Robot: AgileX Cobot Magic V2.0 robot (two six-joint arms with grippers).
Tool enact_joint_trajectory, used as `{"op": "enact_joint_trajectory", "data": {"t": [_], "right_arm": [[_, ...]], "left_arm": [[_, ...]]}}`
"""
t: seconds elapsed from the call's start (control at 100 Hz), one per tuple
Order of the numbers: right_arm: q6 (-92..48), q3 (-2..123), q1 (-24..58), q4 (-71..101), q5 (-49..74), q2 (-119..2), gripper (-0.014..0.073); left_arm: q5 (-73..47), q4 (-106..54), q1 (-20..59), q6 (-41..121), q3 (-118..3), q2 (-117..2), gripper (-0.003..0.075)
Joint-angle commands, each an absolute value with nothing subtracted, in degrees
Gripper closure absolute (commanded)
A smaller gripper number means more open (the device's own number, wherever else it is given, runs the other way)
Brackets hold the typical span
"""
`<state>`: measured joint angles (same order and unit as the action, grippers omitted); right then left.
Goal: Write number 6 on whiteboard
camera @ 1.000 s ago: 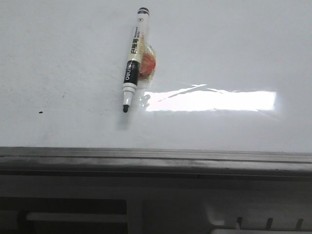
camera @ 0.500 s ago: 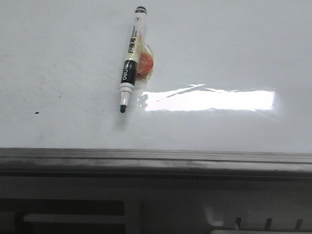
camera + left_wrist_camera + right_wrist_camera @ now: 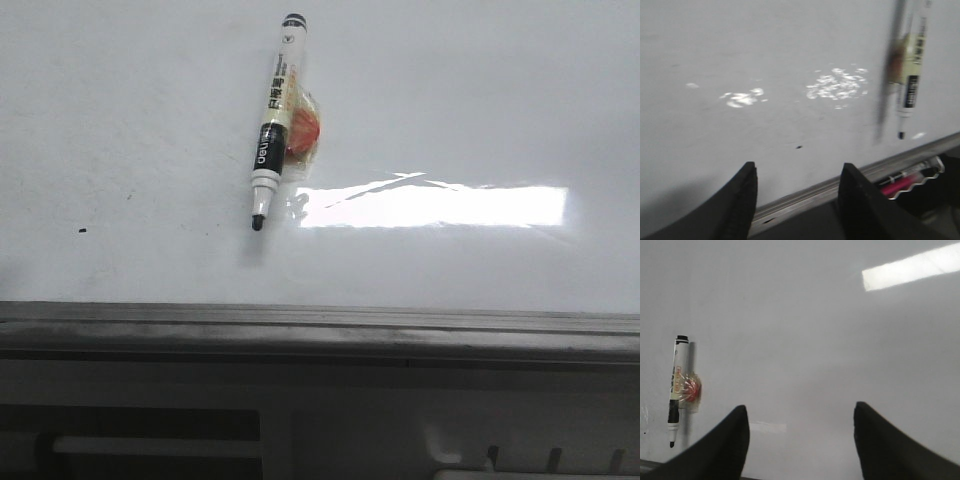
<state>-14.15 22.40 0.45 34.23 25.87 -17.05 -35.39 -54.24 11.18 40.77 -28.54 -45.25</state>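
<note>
Clearly, marker point(image 3: 273, 125) axis: near-upright on whiteboard point(image 3: 480, 90), tip down.
Nearer arm: cannot tell.
Left end effector point(image 3: 796, 192): released, empty.
Right end effector point(image 3: 799, 437): released, empty.

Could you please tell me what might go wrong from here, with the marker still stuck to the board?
The uncapped white-and-black marker hangs on the glossy whiteboard by a small taped orange blob; a sideways pull might smear ink. Neither open gripper, left or right, is lined up with it, so a grasp could miss.
</note>
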Motion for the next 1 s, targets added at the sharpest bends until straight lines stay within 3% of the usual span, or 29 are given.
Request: {"op": "enact_joint_trajectory", "data": {"t": [0.0, 0.42, 0.82, 0.91, 0.99], "right_arm": [[-15.1, 24.5, 1.1, 34.5, 22.9, -18.1, 0.0171], [-15.1, 24.4, 1.8, 34.5, 23.4, -18.1, 0.0171], [-15.1, 24.4, 1.8, 34.5, 24.9, -18.1, 0.0172], [-15.1, 24.4, 1.8, 34.5, 24.9, -18.1, 0.0172], [-15.2, 24.4, 1.8, 34.5, 25.5, -18.1, 0.0172]], "left_arm": [[-32.0, -64.4, 15.7, 46.9, -30.8, -48.2, 0.0403], [-5.5, -65.7, 41.4, 47.7, -36.4, -63.6, 0.0381], [-2.7, -65.9, 44.0, 47.7, -42.4, -75.7, 0.0389], [-3.0, -66.1, 44.0, 47.7, -42.4, -76.6, 0.0476], [-4.8, -66.1, 44.0, 47.7, -42.4, -76.4, 0.0675]]}}
